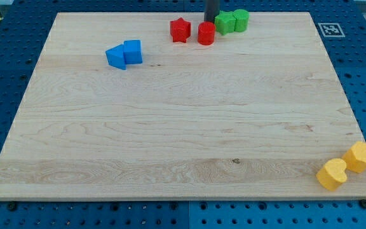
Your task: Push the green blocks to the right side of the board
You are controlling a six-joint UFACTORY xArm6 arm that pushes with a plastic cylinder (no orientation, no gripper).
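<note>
The wooden table (183,127) lay on a blue perforated base (5,76), and the dark rod came down from the view's top edge near the middle. The tip (211,21) sat at the far edge of the table, just beside the red cylinder (206,33) and right against the left side of the green star-shaped block (224,23). Whether the tip actually touched either one could not be told. The arm carried no fingers at all, only the rod, so nothing was clenched or grasped.

The two green blocks stood together near the view's top, a little right of centre: the star-shaped one on the left and the green cylinder (241,19) touching it on the right. Both were well apart from the table's right edge.

A red star (180,30) stood just left of the red cylinder, near it but apart. Farther toward the view's left, two blue blocks touched each other: a blue cube (133,51) and a blue wedge-like block (115,57) at its left. In the view's bottom right corner, a yellow hexagonal block (361,156) and a yellow heart-shaped block (332,173) lay touching. A black-and-white marker tag (329,29) sat on the blue base just right of the table's top right corner.
</note>
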